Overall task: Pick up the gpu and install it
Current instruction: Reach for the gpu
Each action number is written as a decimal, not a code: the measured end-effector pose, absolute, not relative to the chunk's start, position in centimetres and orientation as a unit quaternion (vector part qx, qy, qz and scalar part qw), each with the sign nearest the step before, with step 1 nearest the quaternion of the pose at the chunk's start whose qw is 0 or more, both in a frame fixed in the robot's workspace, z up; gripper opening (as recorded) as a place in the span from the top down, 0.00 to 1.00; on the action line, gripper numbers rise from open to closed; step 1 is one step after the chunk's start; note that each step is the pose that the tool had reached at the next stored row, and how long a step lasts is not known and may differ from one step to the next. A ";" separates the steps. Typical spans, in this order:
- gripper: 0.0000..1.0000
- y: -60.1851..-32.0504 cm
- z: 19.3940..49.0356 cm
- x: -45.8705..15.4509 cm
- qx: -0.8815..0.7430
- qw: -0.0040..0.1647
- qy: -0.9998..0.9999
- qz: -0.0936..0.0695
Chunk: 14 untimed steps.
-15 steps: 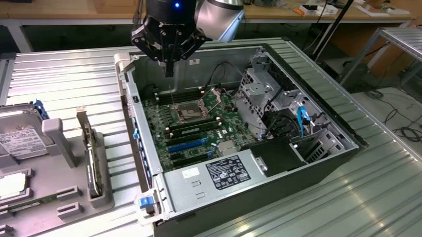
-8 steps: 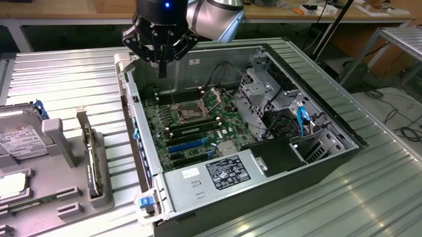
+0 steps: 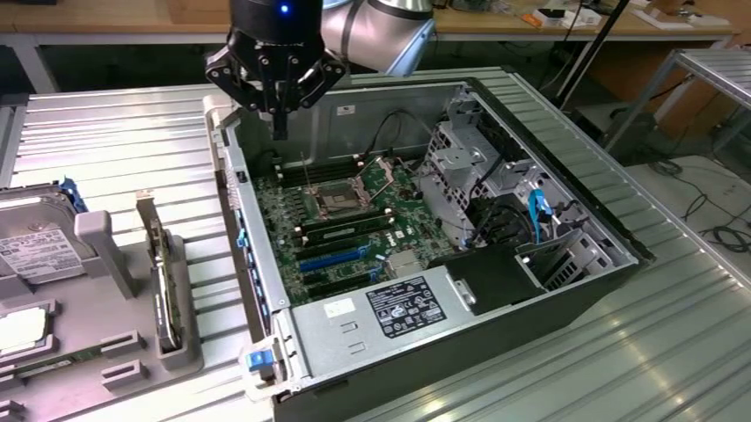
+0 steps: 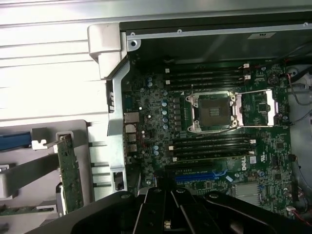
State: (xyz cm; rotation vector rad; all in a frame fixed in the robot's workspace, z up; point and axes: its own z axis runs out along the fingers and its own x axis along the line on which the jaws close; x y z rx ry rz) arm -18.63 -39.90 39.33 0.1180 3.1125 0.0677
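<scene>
One thin gpu (image 3: pixel 162 283) (image 4: pixel 69 171) stands on its long edge in a slot of a gray holder (image 3: pixel 112 352) on the bench (image 3: pixel 129 149), just beside the open computer case (image 3: pixel 252 264). Its long axis runs from far to near in the exterior view, roughly parallel to the case's side wall, with its flat faces toward the case and away from it. I judge it light and stiff but fragile, with bare parts on its faces, so the free top edge looks like the safest place to pinch. Which end carries the metal bracket I cannot tell for sure. A hard drive (image 3: pixel 30 242) lies further to the exterior view's left. The tool (image 3: pixel 280 132) (image 4: pixel 168 222) hangs over the case's far corner, well apart from the card — fingers closed together, gripping nothing.
</scene>
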 end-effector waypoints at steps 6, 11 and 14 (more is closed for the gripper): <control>0.89 -39.9 39.3 -19.7 0.038 0.013 0.999 0.022; 0.89 -39.9 39.3 -20.6 0.038 0.013 0.999 0.022; 0.89 -39.9 39.3 -21.2 0.038 0.013 0.999 0.022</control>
